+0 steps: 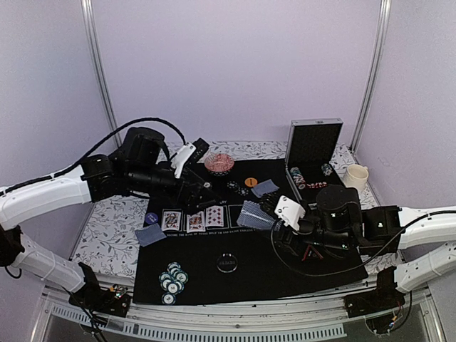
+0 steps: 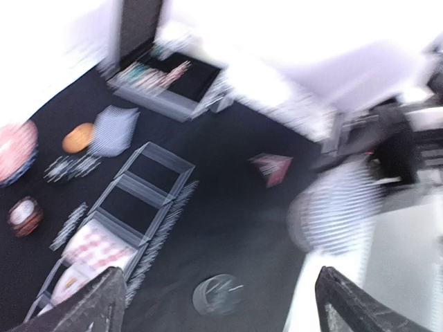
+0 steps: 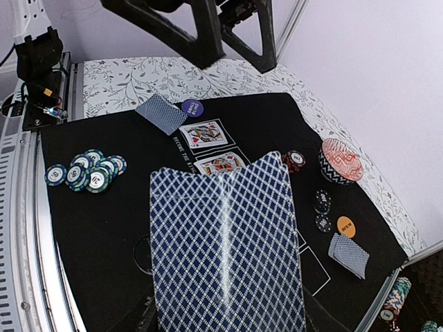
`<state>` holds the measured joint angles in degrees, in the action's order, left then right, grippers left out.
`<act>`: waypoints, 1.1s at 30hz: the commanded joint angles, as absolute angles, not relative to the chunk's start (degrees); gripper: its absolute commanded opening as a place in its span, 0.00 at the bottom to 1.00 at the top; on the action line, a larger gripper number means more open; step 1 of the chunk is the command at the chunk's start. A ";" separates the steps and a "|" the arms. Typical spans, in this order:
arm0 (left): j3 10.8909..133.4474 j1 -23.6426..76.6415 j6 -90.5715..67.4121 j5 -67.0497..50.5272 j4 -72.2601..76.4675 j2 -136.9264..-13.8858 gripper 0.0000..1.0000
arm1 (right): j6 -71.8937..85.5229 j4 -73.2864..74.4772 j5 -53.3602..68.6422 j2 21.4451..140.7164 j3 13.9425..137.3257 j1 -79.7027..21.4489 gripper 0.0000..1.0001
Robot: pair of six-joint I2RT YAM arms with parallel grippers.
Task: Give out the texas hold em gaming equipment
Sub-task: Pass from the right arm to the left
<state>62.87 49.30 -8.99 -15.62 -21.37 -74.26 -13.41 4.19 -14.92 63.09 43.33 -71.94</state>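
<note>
My right gripper (image 3: 228,324) is shut on a fanned deck of blue-backed cards (image 3: 228,242), held above the mat's right half (image 1: 255,214). My left gripper (image 1: 202,195) hangs open and empty over the mat; its view is blurred, with the fingertips (image 2: 97,304) wide apart. Three face-up cards (image 1: 194,220) lie in the mat's white rectangles. One face-down card pair (image 1: 150,234) sits by a purple button (image 1: 151,217), another (image 1: 265,188) by the orange button (image 1: 249,182). Teal chips (image 1: 172,278) cluster at the front left. A black button (image 1: 226,263) lies at the front centre.
The open silver case (image 1: 313,148) with chip rows stands at the back right, a cream cup (image 1: 355,175) beside it. A red-patterned bowl (image 1: 219,164) sits at the mat's far edge, near black chips (image 1: 236,188). A red-edged triangle (image 2: 271,168) lies under my right arm.
</note>
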 commanded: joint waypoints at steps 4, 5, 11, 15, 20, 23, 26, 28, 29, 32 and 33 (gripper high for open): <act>55.01 49.42 -18.69 -33.66 -1.65 -70.64 0.98 | -17.31 -1.43 -10.61 68.68 48.61 -72.07 0.50; 55.05 49.40 -18.67 -33.32 -1.72 -71.55 0.98 | -17.53 -1.66 -10.12 69.43 49.21 -72.07 0.50; 56.15 49.57 -16.87 -33.68 -4.26 -75.45 0.98 | -18.75 -1.96 -8.47 72.38 51.15 -72.10 0.49; 54.23 49.58 -15.82 -35.67 -2.55 -74.98 0.98 | -18.85 -2.41 -7.76 72.96 51.22 -72.14 0.50; 51.97 49.64 -16.71 -40.78 0.08 -75.75 0.98 | -19.11 -2.78 -6.81 74.02 51.56 -72.07 0.50; 52.05 49.55 -16.26 -41.53 -0.30 -76.56 0.97 | -19.63 -3.24 -5.89 74.50 52.02 -72.08 0.50; 51.44 49.50 -15.92 -42.22 1.39 -76.87 0.88 | -20.31 -3.73 -4.93 74.78 52.32 -72.07 0.49; 50.99 49.48 -16.18 -44.53 2.61 -77.49 0.80 | -20.77 -4.06 -4.56 75.04 52.49 -72.08 0.50; 51.08 49.48 -16.32 -46.22 2.82 -77.78 0.77 | -21.02 -4.12 -4.41 75.07 52.48 -72.07 0.49; 51.00 49.48 -16.39 -49.29 2.76 -78.59 0.67 | -21.52 -4.42 -4.22 74.84 52.54 -72.07 0.50; 50.94 49.49 -16.35 -49.81 2.73 -78.65 0.62 | -21.64 -4.54 -4.10 74.76 52.53 -72.09 0.50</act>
<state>51.70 49.39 -16.56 -44.69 0.89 -77.47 -20.51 -1.93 -5.37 74.48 50.41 -71.94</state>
